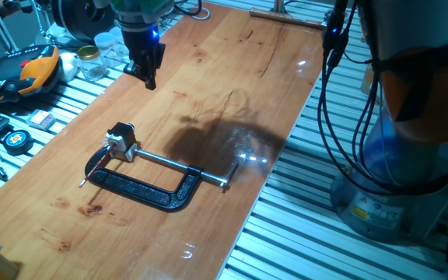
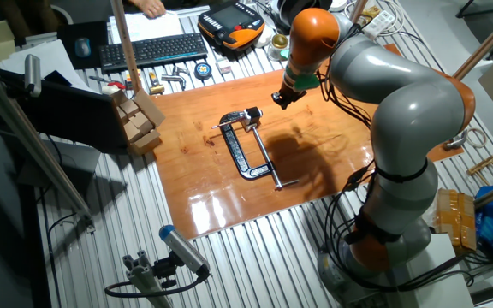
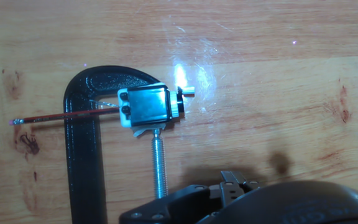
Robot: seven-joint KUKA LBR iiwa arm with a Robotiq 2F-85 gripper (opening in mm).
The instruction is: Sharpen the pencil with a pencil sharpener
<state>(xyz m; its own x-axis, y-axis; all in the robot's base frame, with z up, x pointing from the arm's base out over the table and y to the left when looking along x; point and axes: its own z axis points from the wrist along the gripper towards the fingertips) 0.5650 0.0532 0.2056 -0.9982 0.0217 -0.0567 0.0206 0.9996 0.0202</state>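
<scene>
I saw the small boxy pencil sharpener (image 3: 149,106), black and silver, clamped on the board; the thin dark pencil (image 3: 64,116) lay flat, one end in it.

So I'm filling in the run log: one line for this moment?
gripper: above table, empty | pencil: in pencil sharpener | sharpener: held in C-clamp

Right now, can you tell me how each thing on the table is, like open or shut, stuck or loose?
gripper: above the wood, away from the clamp, holding nothing; shut.
pencil sharpener: pinched in the clamp's mouth, screw end against it.
pencil: lying flat, one end pushed into the sharpener, pale tip pointing away.
C-clamp: lying flat on the wood, screwed down on the sharpener.
</scene>
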